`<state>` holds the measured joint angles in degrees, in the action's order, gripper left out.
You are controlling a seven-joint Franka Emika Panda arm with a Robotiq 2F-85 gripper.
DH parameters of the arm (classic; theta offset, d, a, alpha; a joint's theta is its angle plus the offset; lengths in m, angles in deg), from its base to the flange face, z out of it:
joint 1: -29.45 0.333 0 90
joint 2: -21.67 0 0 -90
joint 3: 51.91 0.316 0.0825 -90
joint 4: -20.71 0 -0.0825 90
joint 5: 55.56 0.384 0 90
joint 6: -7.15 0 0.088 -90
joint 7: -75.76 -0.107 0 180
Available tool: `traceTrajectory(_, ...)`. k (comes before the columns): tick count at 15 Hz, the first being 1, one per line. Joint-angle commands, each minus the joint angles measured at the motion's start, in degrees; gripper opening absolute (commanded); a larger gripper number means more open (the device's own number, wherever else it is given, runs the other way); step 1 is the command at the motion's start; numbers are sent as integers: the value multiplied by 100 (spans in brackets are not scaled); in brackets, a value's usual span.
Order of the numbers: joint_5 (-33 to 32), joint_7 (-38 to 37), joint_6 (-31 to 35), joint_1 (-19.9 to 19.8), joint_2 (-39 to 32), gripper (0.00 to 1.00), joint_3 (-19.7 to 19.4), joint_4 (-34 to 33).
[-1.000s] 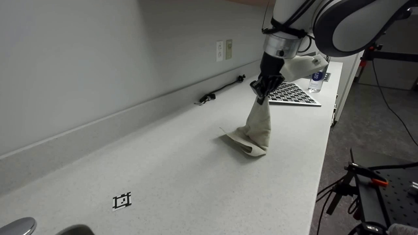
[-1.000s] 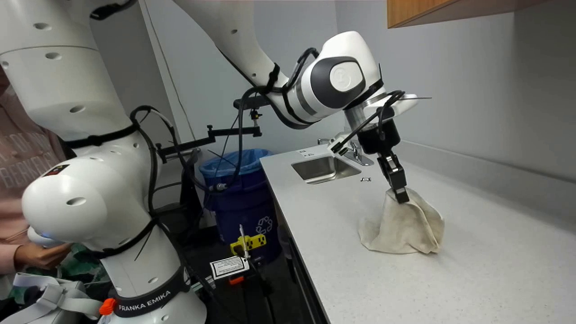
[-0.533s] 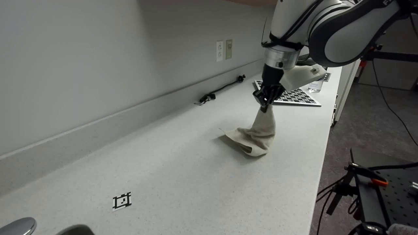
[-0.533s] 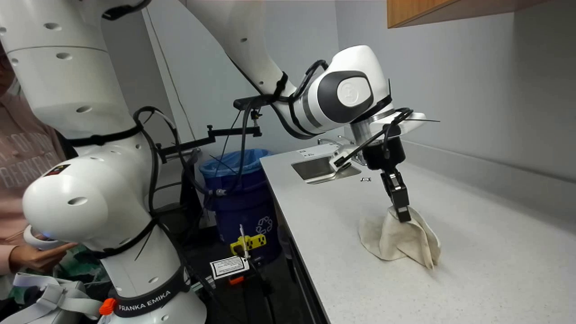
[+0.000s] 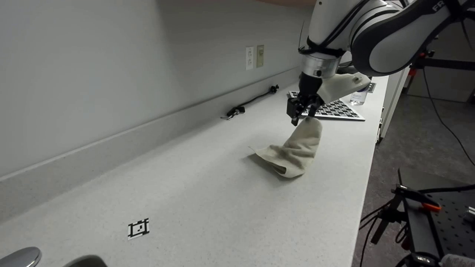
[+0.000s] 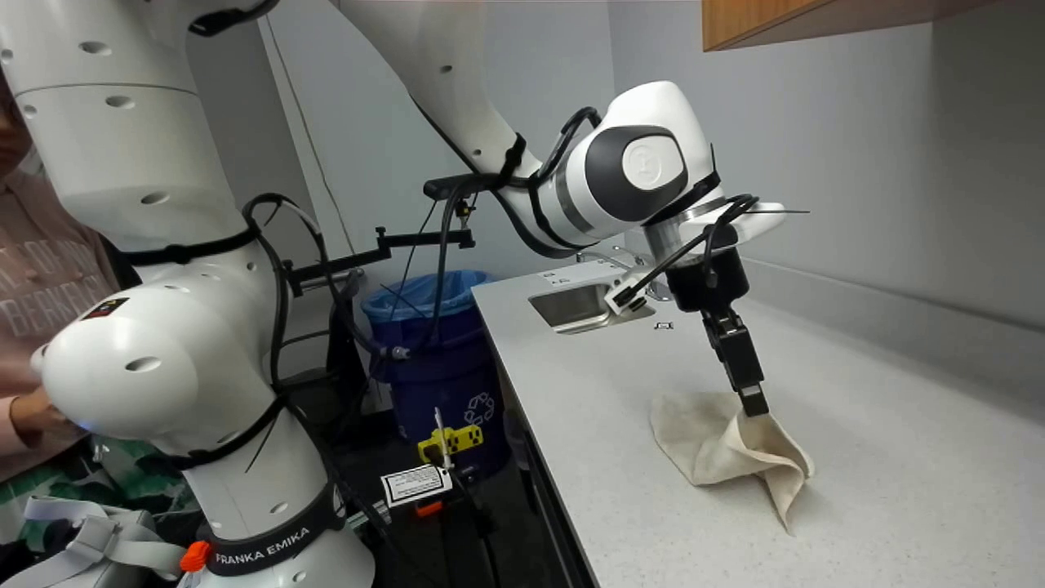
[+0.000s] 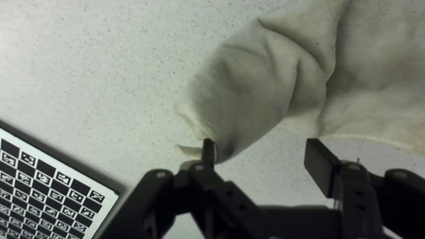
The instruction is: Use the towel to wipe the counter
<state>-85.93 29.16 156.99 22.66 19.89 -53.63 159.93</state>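
Note:
The beige towel (image 7: 252,83) lies crumpled on the pale speckled counter (image 5: 207,207), one end peaked up under my gripper (image 7: 262,154). In the wrist view the jaws stand wide apart. The towel's raised end rests against the left-hand fingertip (image 7: 208,151), while bare counter shows between it and the opposite pad (image 7: 318,169). In both exterior views the towel (image 5: 297,148) sits directly below the gripper, its peak touching a finger. In an exterior view the near finger hides part of the towel's top (image 6: 755,457).
A checkered marker board (image 7: 40,192) lies on the counter beside the towel. Behind the arm stands a bottle (image 5: 358,97). A black cable (image 5: 256,99) runs along the wall. A sink (image 6: 589,309) is at the counter's far end. A wooden cabinet (image 6: 784,23) hangs overhead.
The gripper came down toward the counter, then its fingers spread apart. The towel, pinched before, has been let go; its peak sank and leans over against one finger.

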Motion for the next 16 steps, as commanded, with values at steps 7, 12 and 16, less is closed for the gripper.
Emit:
traceTrajectory(7,-324,-329,-210,427,514,86,245,-373)
traceTrajectory(12,110,-95,32,452,226,42,275,-442)
traceTrajectory(16,476,4,185,438,-43,11,170,-379)
